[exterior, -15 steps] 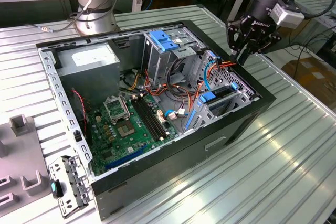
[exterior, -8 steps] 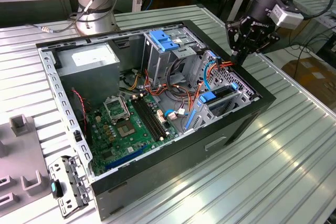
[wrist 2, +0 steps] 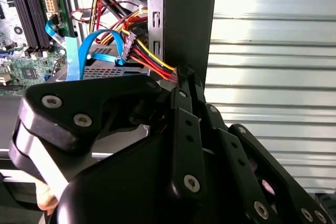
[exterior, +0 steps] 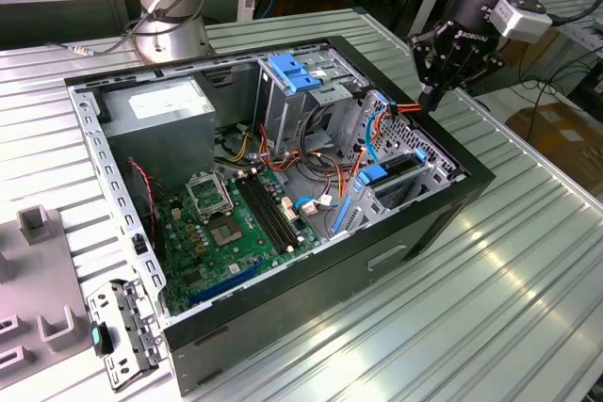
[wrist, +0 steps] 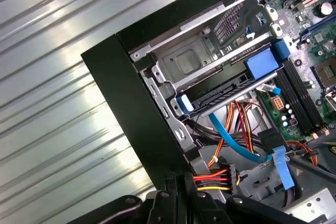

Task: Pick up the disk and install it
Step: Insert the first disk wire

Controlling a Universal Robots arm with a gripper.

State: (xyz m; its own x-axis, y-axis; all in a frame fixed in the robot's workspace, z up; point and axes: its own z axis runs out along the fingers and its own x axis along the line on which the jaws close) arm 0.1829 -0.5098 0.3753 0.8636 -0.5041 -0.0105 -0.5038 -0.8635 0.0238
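The disk (wrist: 220, 92) lies slid into a slot of the drive cage (exterior: 415, 171) at the open computer case's corner on the exterior view's right. Its dark body and a blue frame end (wrist: 184, 103) show in the first wrist view. My gripper (exterior: 429, 99) hangs over the case rim just behind that cage, fingers closed and holding a power cable. Its tip (wrist 2: 181, 74) sits right at a power connector (wrist: 220, 174) with red, yellow and black wires. A blue data cable (wrist: 236, 140) runs below the disk.
The case (exterior: 452, 204) lies on its side on a ribbed metal table (exterior: 490, 308). Inside are the motherboard (exterior: 226, 223), a grey power supply (exterior: 155, 105) and an upper cage with a blue latch (exterior: 292, 72). The arm's base (exterior: 174, 7) stands behind; grey fixtures (exterior: 38, 280) lie at the left.
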